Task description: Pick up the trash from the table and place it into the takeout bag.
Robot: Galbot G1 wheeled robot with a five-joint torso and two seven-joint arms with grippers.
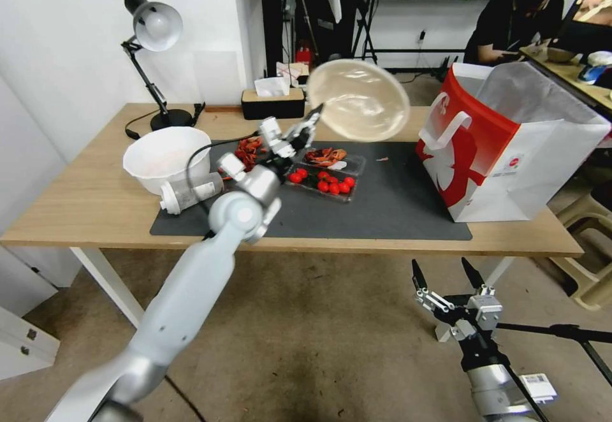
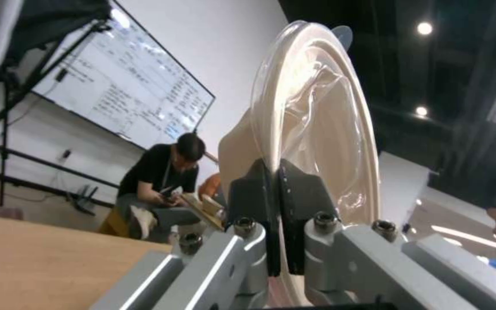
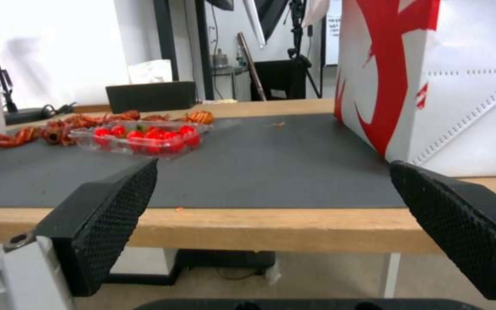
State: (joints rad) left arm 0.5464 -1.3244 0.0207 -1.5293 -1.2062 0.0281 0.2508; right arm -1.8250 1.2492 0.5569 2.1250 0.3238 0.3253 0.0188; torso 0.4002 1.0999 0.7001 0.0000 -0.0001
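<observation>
From my station I see the desk (image 1: 89, 199) spanning the head view, its dark grey mat (image 1: 395, 205) in the middle. The takeout bag (image 1: 503, 154) stands upright on the mat's right end, mouth open, red face toward the middle of the desk. My left arm reaches up and forward from the lower left, elbow bent over the desk's front edge, wrist angled up over the mat. The left claw (image 1: 313, 118) is clenched on the rim of the shallow beige dish (image 1: 358, 100), which it holds in the air, tilted nearly on edge, above the mat and to the left of the bag; the left wrist view shows both fingers (image 2: 302, 193) pinching the rim. My right arm is held level in front of the desk, a little above the height of its top, right claw (image 1: 446, 275) released with fingers spread wide. On the mat lie a clear tray of red tomatoes (image 1: 325, 181), red leftovers (image 1: 248, 151) and a white-capped bottle (image 1: 189, 192) on its side beside a white bowl (image 1: 166, 157).
</observation>
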